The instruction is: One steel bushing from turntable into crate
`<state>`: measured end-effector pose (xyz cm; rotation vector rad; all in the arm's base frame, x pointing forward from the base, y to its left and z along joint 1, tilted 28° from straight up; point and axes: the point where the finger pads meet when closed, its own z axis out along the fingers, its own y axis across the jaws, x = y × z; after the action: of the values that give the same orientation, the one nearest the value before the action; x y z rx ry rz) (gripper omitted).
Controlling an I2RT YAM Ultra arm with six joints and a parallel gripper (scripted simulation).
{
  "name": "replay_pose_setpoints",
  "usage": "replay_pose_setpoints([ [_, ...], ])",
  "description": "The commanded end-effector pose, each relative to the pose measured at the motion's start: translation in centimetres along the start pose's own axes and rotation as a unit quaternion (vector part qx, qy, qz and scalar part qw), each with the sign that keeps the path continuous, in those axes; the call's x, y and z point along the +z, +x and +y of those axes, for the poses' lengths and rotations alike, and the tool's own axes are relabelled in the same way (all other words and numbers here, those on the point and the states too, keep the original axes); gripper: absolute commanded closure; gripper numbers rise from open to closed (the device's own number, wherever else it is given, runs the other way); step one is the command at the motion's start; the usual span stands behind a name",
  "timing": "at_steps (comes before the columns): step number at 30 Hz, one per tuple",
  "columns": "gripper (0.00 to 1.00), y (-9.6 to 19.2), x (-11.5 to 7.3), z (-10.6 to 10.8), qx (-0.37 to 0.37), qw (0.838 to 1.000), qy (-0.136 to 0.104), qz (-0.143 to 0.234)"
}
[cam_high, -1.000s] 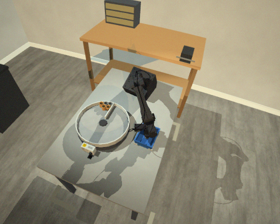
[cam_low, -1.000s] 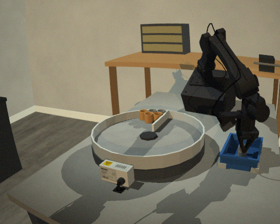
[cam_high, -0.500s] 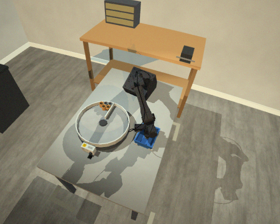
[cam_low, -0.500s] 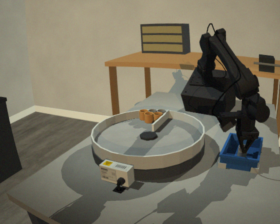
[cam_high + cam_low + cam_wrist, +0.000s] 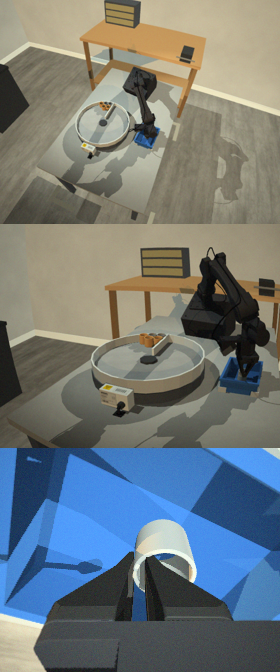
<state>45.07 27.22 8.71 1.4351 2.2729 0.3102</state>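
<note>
My gripper [image 5: 139, 559] is shut on the wall of a grey steel bushing [image 5: 165, 554] and holds it low inside the blue crate. In the exterior view the fingers [image 5: 243, 373] reach down into the crate, with the bushing [image 5: 241, 376] at their tips. The crate also shows in the top view [image 5: 147, 138], to the right of the turntable [image 5: 102, 123]. On the turntable, at its far side next to a divider bar [image 5: 160, 344], stand three orange bushings [image 5: 149, 340] and two grey steel bushings [image 5: 157, 334].
A small control box [image 5: 116, 396] sits at the turntable's front edge. The arm's dark base block [image 5: 208, 320] stands behind the crate. A wooden bench [image 5: 145, 41] with a drawer unit [image 5: 122, 13] stands behind the work table.
</note>
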Motion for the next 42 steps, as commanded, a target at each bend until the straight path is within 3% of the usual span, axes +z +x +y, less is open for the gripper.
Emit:
replay_pose_setpoints([
  [1, 1.00, 0.65, -1.11, 0.66, -0.007, 1.000, -0.013, 0.004],
  [42, 1.00, 0.86, -0.33, 0.36, -0.008, 1.000, -0.008, 0.004],
])
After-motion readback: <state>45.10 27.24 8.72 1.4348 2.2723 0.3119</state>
